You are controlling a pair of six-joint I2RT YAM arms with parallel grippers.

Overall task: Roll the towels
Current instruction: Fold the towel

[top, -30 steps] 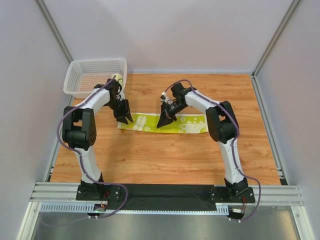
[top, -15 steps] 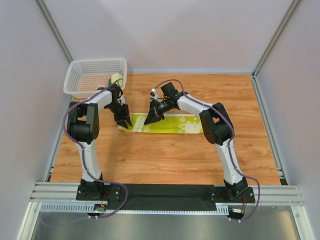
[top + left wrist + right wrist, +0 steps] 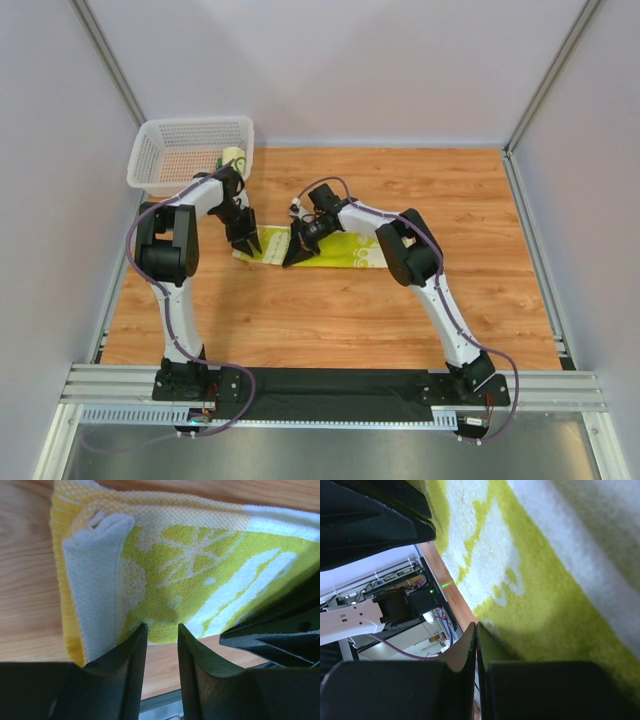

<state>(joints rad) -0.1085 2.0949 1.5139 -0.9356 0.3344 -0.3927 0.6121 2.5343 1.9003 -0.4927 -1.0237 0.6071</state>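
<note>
I judged the roll barely begun: left hand (image 3: 250, 243) part open and empty at the curled end of the towel (image 3: 350, 250), right hand (image 3: 292, 258) shut just beside, next needing a rightward tuck.

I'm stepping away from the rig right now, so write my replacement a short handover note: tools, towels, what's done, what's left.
Tools: the left tool is slightly open, tips at the left end of the flat towel, where the cloth is folded over. The right tool is shut, tip on the same towel close by; a pinch cannot be confirmed.
Towels: the flat towel lies mid-table; a rolled towel sits in the basket at the far left.
Done: one towel rolled.
Left: roll the flat towel, barely started.
</note>
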